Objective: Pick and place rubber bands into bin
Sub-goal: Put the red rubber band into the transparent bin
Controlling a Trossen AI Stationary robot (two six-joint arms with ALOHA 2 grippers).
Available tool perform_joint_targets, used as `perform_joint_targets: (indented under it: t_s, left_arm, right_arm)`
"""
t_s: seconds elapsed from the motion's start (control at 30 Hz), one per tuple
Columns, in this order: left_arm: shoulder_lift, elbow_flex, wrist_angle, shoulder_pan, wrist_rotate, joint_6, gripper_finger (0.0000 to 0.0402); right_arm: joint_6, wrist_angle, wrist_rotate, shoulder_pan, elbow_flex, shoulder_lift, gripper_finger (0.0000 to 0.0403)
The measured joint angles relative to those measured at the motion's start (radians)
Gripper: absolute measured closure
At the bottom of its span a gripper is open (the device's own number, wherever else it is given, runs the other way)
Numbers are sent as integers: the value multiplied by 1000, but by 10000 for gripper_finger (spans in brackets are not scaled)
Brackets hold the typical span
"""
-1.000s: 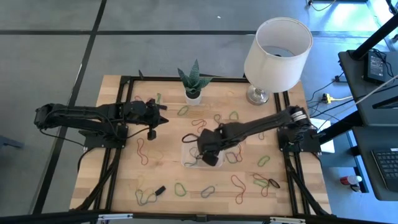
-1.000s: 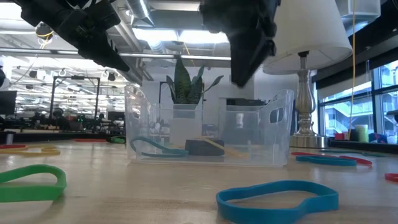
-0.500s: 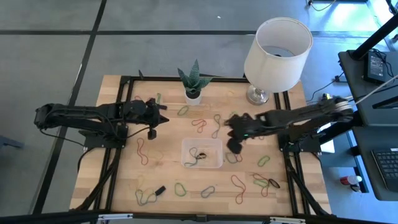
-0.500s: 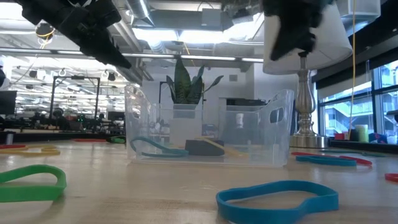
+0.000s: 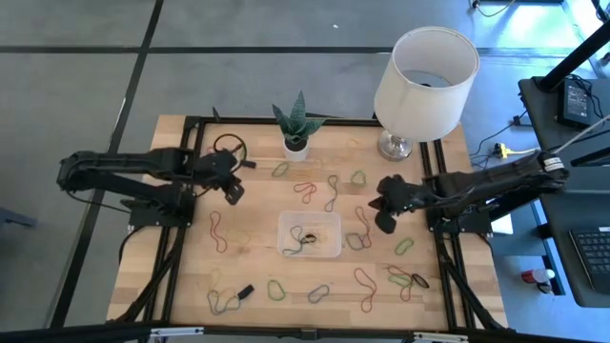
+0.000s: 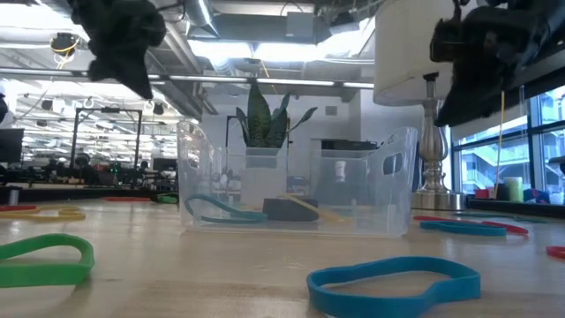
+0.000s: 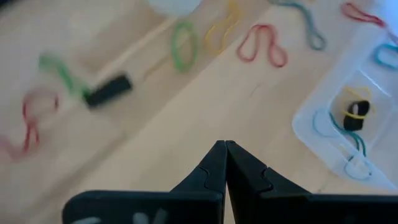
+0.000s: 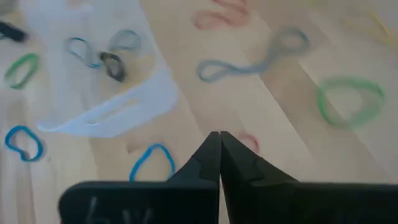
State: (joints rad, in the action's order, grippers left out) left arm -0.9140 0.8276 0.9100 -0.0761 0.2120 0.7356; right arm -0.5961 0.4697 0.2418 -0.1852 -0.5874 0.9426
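Right tool (image 5: 383, 217) — now clear of bin (image 5: 310, 234)

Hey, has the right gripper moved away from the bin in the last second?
Yes. In the high view the right gripper, now shut, has swung from over the bin out toward the lamp's side of the table, clear of the bin.

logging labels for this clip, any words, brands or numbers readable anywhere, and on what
None can be read.
Left gripper body: faint pale marks on the dark housing, too blurred to read.
Right gripper body: the same kind of faint marks, unreadable.
Bin, rubber bands, lamp shade and plant pot: no print visible.
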Motion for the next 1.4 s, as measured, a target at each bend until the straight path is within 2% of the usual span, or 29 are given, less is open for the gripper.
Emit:
perform_joint_targets:
  t_s: [0.2, 0.37, 0.43, 0.63, 0.83, 1.03, 1.4]
  left_arm:
    - [-31, -2, 86, 29, -62, 256, 395]
    - [-75, -3, 179, 75, -86, 442, 374]
    - [-103, -3, 205, 96, -99, 459, 360]
    - [-219, -3, 252, 175, -159, 292, 311]
    - [-359, -3, 254, 238, -228, 220, 276]
    - [-497, -3, 252, 266, -293, 95, 272]
    - [-667, -11, 208, 262, -294, -126, 272]
  right_arm:
    - [113, -253, -2, 0, 128, -12, 399]
    - [164, -331, -26, 0, 187, -10, 401]
    - [184, -336, -37, 0, 201, -10, 401]
    - [257, -333, -101, 2, 203, -10, 400]
    - [289, -343, -136, 32, 203, -9, 400]
    - [292, -351, -173, 54, 203, -9, 399]
    - [287, -412, -176, 57, 203, -9, 399]
